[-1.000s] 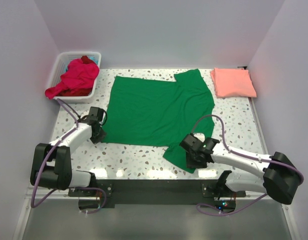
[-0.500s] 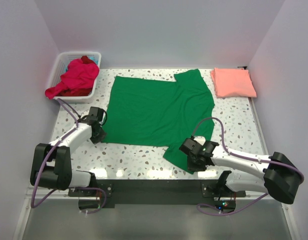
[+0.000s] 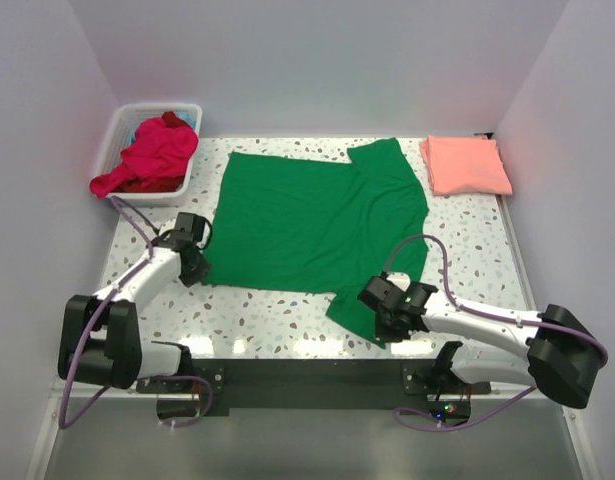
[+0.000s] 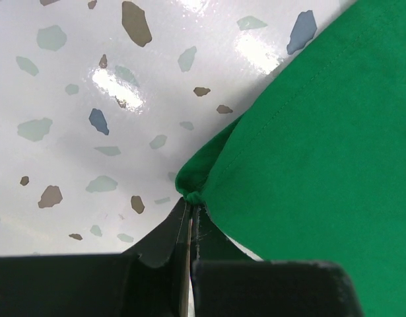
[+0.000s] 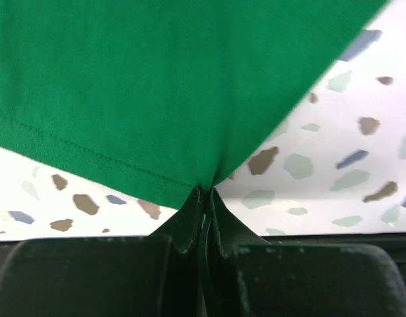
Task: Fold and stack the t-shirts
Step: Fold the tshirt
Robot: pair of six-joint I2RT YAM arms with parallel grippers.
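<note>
1. The table [image 3: 277, 315] has a glossy white terrazzo-type top with grey, brown and blue flecks.
2. A green t-shirt [image 3: 307, 225] is spread mostly flat across the middle, with one bit trailing toward the near edge on the right.
3. A salmon-pink t-shirt [image 3: 465, 165] sits folded in the far right corner, just beside the green one.
4. A white plastic basket [image 3: 162, 106] sits in the far left corner.

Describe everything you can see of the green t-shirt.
The green t-shirt is plain, soft-looking cotton, bright green with a stitched hem. It lies spread mostly flat on the speckled table, one sleeve at the far side, one near. The left gripper is shut on its near left corner; the right gripper is shut on the near sleeve's edge.
</note>
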